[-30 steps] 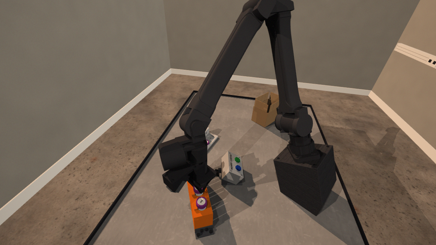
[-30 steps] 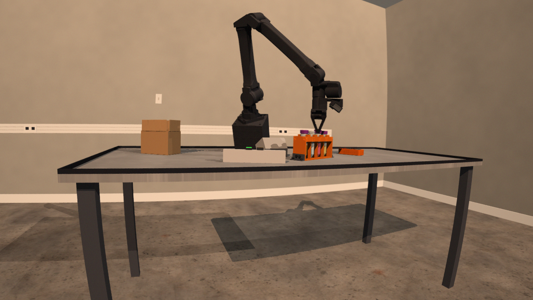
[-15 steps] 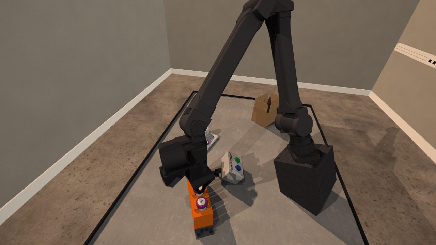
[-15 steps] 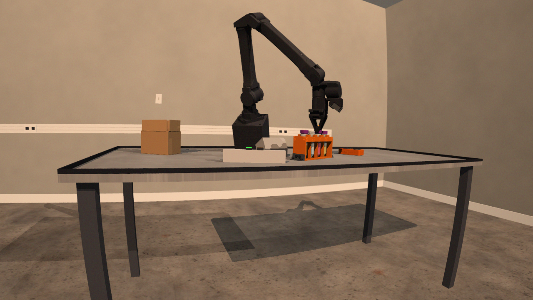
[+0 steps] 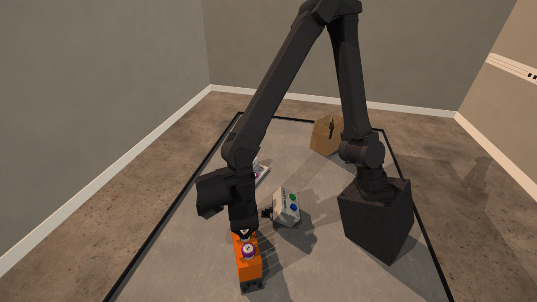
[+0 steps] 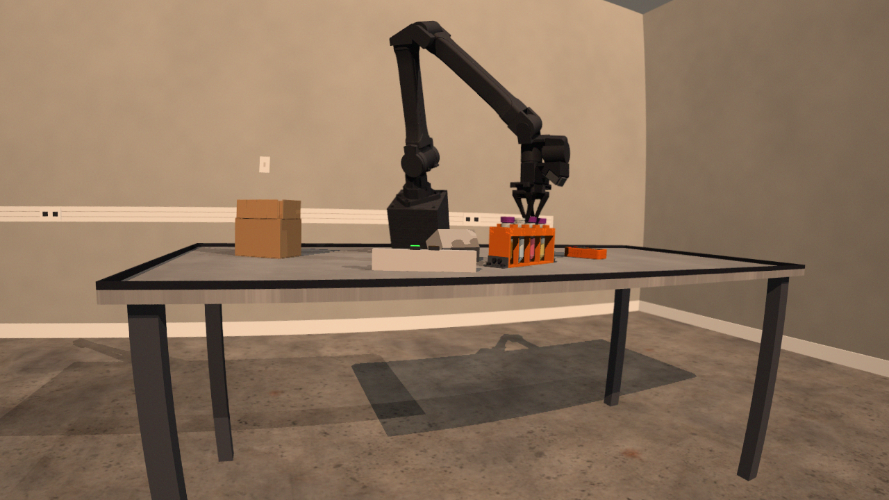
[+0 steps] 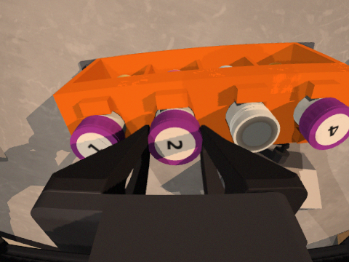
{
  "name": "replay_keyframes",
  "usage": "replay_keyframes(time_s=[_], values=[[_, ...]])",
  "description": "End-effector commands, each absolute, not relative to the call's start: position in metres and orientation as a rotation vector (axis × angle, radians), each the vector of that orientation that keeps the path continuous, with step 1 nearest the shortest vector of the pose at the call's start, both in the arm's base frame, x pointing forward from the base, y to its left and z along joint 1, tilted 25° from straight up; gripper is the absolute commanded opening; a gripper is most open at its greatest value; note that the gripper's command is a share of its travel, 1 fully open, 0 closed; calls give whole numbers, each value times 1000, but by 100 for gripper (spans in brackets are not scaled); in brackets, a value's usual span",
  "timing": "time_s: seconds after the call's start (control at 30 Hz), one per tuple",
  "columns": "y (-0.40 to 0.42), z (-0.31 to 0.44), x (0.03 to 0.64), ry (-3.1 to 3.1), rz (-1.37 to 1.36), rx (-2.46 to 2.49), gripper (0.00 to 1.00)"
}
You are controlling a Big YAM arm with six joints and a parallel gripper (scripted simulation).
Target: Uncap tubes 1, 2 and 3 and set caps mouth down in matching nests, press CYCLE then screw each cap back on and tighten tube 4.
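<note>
Gripping at station: cap 2 (image 7: 174,140) is held on its tube by the pincer (image 5: 244,236) (image 6: 531,219) (image 7: 174,133)
Tube 3 (image 7: 254,127): left uncapped
Green lamp (image 6: 414,246): lit

Fingers (image 5: 251,233) (image 6: 542,203) now turned to a different angle around cap 2 (image 5: 244,232) (image 6: 531,219) (image 7: 174,145).
</note>
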State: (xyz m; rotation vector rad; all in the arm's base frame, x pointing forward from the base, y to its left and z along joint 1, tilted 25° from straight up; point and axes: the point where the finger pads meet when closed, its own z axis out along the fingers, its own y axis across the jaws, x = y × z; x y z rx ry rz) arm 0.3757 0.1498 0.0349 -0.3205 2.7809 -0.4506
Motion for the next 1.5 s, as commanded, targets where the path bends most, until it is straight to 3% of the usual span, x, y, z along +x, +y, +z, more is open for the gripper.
replay_keyframes(time_s=[0.0,0.13,0.17,0.57,1.27,1.47], values=[[149,31,383,2778,-421,-146,0],[155,40,384,2766,-411,-171,0],[149,31,383,2779,-422,-145,49],[155,40,384,2766,-411,-171,49],[152,32,379,2613,-587,-1256,49],[152,32,377,2600,-592,-1296,49]])
